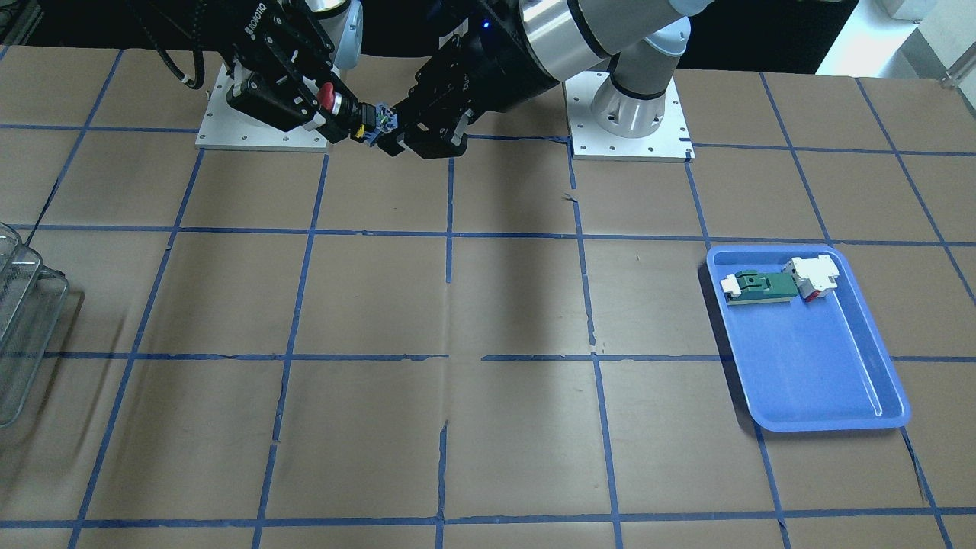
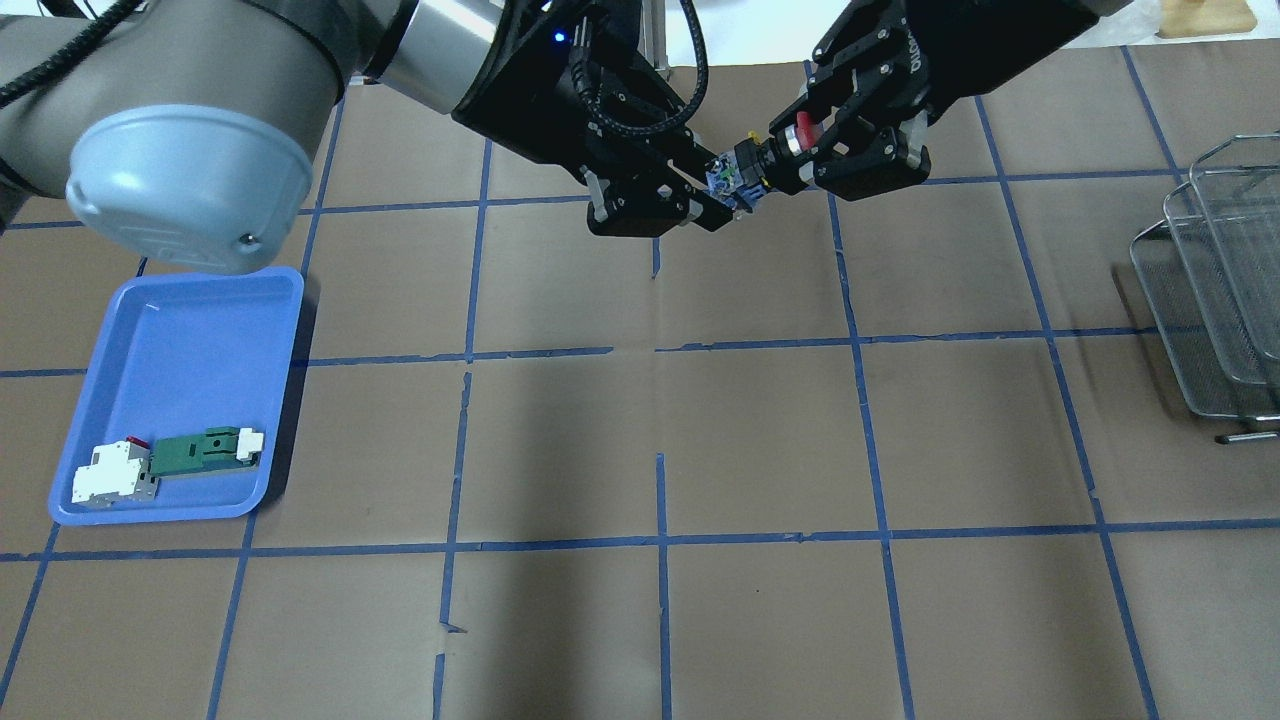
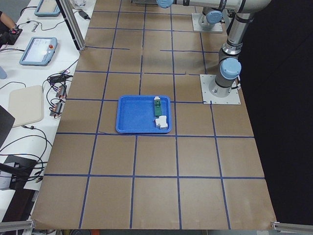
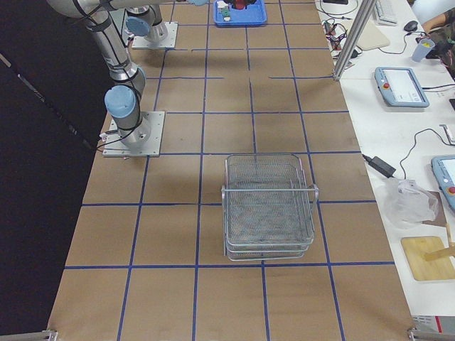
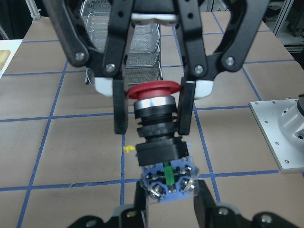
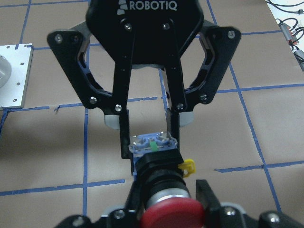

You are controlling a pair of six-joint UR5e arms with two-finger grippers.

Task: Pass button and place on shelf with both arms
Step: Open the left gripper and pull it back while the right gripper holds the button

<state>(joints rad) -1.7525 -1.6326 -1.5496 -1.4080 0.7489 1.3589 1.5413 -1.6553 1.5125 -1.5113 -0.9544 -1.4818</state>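
Note:
The button (image 2: 760, 168), with a red head, black body and blue-green rear block, hangs in the air between both grippers above the table's robot-side edge. My left gripper (image 2: 728, 195) is shut on its rear block, as the right wrist view (image 6: 149, 147) shows. My right gripper (image 2: 800, 150) is closed on the button, its fingers either side of the button's collar and body, seen in the left wrist view (image 5: 153, 126). The button (image 1: 358, 118) also shows in the front view. The wire-mesh shelf (image 2: 1215, 300) stands at the table's right edge, far from both grippers.
A blue tray (image 2: 180, 340) at the left holds a green-and-white flat part (image 2: 205, 450) and a white block with red (image 2: 110, 480). Two white arm base plates (image 1: 629, 141) lie by the robot. Blue tape lines grid the brown table.

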